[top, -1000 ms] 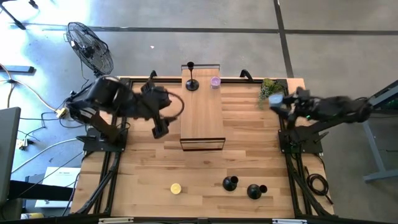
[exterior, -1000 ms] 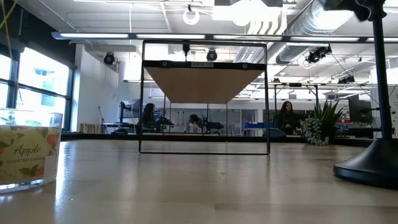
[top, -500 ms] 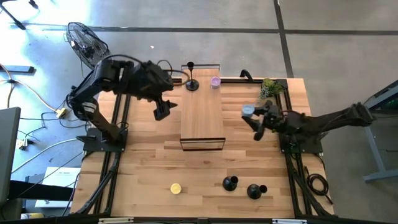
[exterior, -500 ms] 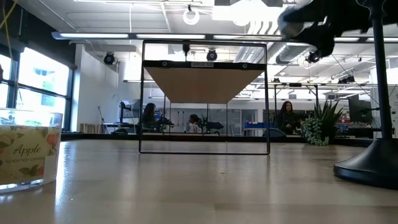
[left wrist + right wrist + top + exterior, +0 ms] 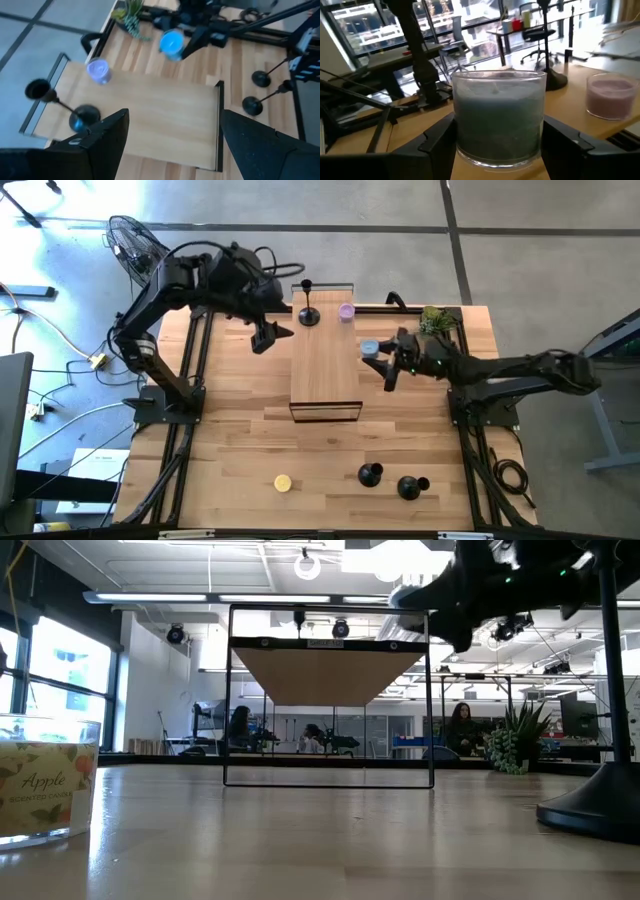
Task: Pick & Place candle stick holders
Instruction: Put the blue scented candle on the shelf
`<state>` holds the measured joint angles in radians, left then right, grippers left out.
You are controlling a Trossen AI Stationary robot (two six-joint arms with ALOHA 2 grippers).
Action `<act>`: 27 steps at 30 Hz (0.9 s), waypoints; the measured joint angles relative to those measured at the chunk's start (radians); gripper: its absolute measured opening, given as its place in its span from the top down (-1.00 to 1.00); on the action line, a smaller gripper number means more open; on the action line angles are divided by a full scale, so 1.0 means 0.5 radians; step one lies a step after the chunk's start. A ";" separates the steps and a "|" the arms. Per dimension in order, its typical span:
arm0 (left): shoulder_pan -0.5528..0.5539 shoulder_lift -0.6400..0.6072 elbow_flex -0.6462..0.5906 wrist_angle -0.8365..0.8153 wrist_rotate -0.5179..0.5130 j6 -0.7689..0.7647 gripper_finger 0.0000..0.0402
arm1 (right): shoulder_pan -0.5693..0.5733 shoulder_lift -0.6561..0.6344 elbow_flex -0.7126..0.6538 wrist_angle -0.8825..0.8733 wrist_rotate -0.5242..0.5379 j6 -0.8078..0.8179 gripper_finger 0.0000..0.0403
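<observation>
Candle stick holders are split between two spots: one candle stick holder [image 5: 308, 312] stands on the raised wooden shelf [image 5: 325, 365], just beside the left gripper [image 5: 266, 337], next to a lilac candle [image 5: 346, 311]; two more holders [image 5: 371, 474] [image 5: 411, 486] sit well in front of the right gripper [image 5: 389, 366], toward the front table edge, with a yellow candle [image 5: 283, 482] further off.

The left gripper hovers with its fingers spread wide and nothing between them, the shelf holder just ahead of it in its wrist view [image 5: 82, 116]. The right gripper is closed around a glass jar candle [image 5: 497, 116], carried above the table [image 5: 420, 430] just beside the shelf.

Each holder looks rigid, probably metal, bottom-heavy, with a smooth rounded base that could slip. The thin stem is likely the surest place to pinch, low down near the base, so it does not swing or tip.
</observation>
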<state>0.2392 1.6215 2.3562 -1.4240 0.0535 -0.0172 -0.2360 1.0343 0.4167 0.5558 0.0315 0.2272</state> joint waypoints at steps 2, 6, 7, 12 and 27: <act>0.044 0.000 0.000 0.041 0.062 0.038 -0.54 | -0.126 0.077 0.017 -0.002 -0.154 -0.011 -0.12; 0.127 0.000 0.000 0.131 0.159 0.097 -0.54 | -0.344 0.243 0.028 0.107 -0.432 -0.047 -0.12; 0.153 0.000 0.000 0.151 0.189 0.103 -0.54 | -0.385 0.286 0.029 0.166 -0.499 -0.046 -0.12; 0.308 0.000 0.000 0.172 0.367 0.128 -0.54 | -0.513 0.511 0.030 0.389 -0.680 -0.053 -0.12; 0.517 0.080 -0.005 0.234 0.642 0.150 -0.54 | -0.550 1.004 0.434 0.227 -0.886 -0.195 -0.12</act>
<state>0.4979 1.6612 2.3539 -1.3071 0.3744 0.0577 -0.5110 1.5365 0.6336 0.6695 -0.4116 0.1300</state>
